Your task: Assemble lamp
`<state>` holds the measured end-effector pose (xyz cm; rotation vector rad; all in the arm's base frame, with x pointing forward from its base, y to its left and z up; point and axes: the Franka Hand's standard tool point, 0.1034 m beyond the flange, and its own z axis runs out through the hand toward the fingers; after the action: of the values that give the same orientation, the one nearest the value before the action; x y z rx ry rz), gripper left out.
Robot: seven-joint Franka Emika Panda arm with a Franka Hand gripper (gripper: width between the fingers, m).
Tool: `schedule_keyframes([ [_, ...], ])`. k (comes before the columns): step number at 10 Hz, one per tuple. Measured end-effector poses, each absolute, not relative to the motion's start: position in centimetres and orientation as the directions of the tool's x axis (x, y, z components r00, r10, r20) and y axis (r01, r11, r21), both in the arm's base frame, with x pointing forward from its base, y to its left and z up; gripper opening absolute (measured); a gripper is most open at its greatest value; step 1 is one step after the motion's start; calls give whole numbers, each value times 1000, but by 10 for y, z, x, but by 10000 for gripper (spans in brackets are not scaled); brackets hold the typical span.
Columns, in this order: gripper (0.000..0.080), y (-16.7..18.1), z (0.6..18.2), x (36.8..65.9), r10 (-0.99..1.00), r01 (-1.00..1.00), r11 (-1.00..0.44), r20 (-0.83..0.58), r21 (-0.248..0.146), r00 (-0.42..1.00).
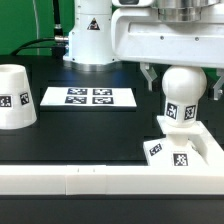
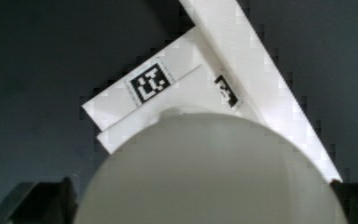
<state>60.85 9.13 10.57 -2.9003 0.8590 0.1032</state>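
Observation:
The round-headed bulb point(image 1: 184, 95) stands upright on the square base point(image 1: 190, 152) at the exterior view's right, against the long white rail. My gripper point(image 1: 181, 80) hangs over it, open, with one finger on each side of the bulb's head and a little apart from it. In the wrist view the bulb's head point(image 2: 202, 170) fills the space between my dark fingers point(image 2: 43, 203), and the tagged base point(image 2: 167, 90) lies beyond it. The tapered shade point(image 1: 15, 97) stands alone at the exterior view's far left.
The marker board point(image 1: 88, 97) lies flat at the middle back. The long white rail point(image 1: 80, 180) runs along the front edge, and the base rests against it. The arm's white pedestal point(image 1: 90, 40) stands behind the marker board.

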Motion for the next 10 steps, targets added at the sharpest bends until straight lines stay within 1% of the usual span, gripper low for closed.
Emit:
schedule_keyframes([
  [3,699,91,106,609,-330,-337,-935,-74,-111,941],
  [4,699,91,106,608,-295,-302,-947,-70,-113,953],
  [6,699,90,108,610,-15,-17,-997,-24,-72,1000],
  [7,699,92,110,611,46,45,-997,-14,-67,999],
  [9,699,92,111,614,288,288,-956,15,-54,958],
  [10,699,94,112,617,356,358,-933,41,-40,934],
])
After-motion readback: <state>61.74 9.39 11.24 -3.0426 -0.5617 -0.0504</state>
